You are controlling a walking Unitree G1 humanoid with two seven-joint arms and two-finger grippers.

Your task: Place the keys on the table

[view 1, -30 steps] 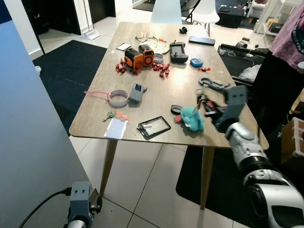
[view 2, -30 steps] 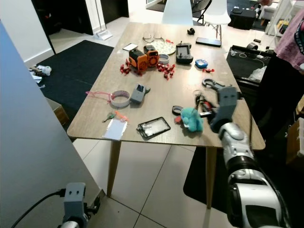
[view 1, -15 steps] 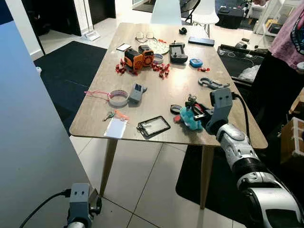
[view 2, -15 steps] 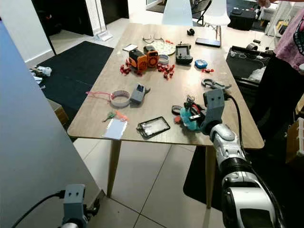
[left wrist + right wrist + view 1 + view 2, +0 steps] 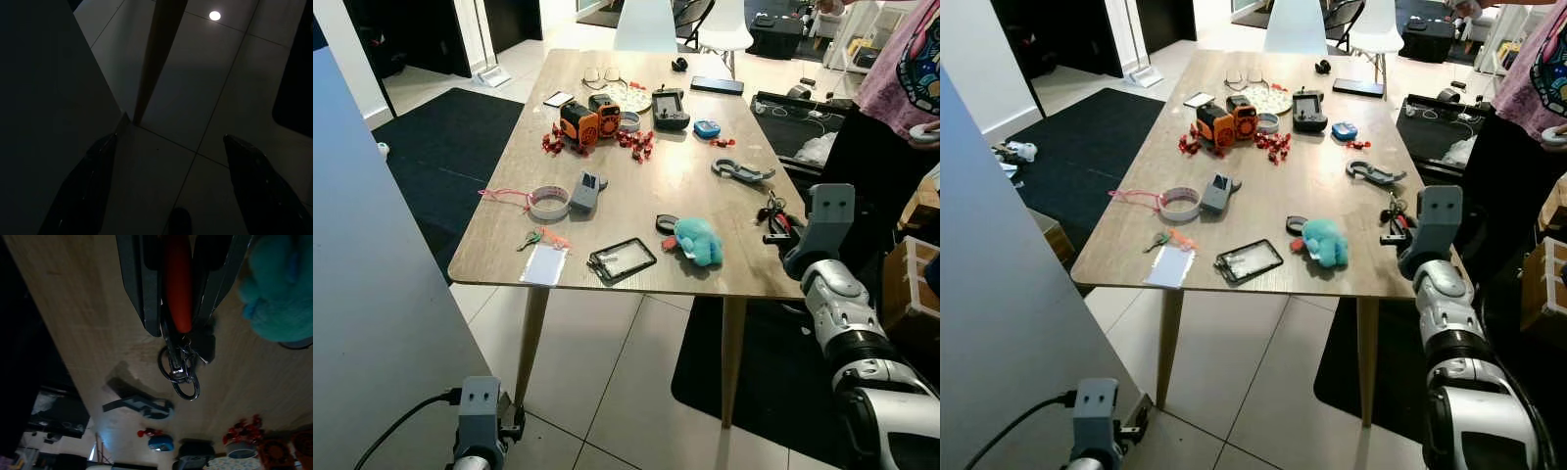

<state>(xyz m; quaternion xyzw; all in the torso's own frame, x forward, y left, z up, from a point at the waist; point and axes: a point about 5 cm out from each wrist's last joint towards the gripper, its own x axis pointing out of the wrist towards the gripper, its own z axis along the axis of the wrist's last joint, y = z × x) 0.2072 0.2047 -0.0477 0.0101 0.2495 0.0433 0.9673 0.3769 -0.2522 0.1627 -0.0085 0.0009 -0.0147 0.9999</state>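
My right gripper [image 5: 779, 227] is shut on a bunch of keys [image 5: 771, 210] by its red fob [image 5: 178, 289]. It hovers at the right edge of the wooden table [image 5: 636, 186]. The metal rings [image 5: 182, 374] dangle from the fingers [image 5: 139, 279] over the tabletop, to the right of a teal plush toy [image 5: 698, 240]. I cannot tell whether the keys touch the wood. My left gripper [image 5: 169, 138] hangs open and idle near the tiled floor, beside a table leg.
On the table lie a grey carabiner [image 5: 739, 172], a black frame [image 5: 622, 259], a white card [image 5: 545, 264], a second small key set [image 5: 536, 238], a tape roll [image 5: 549, 202] and orange gadgets [image 5: 582, 119]. A person [image 5: 901, 88] stands at the right.
My right gripper, still shut on the keys, first moved left to the teal toy, then swung right to the table's right edge. The camera has shifted slightly.
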